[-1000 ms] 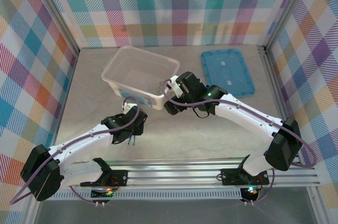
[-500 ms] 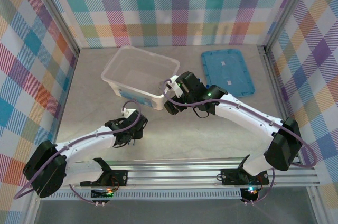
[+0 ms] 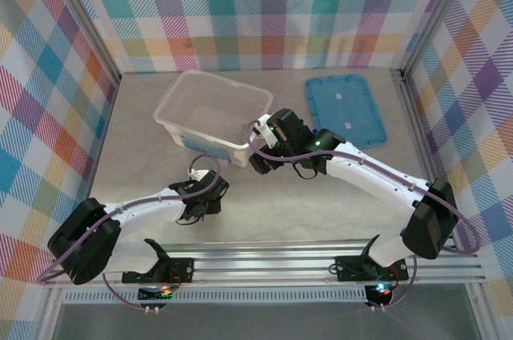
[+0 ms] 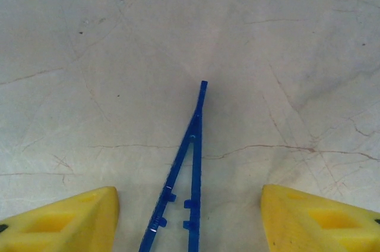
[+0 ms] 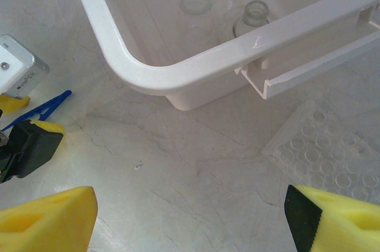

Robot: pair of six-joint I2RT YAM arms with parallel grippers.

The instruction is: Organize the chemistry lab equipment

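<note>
Both jaws apart: left gripper (image 4: 189,204) straddling slim blue plastic tweezers (image 4: 193,142), right gripper (image 5: 190,207) over veined tabletop (image 5: 178,157).

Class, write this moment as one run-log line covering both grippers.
left gripper: open, straddling tweezers flat on table | right gripper: open, empty, near box corner | flask: in box
</note>
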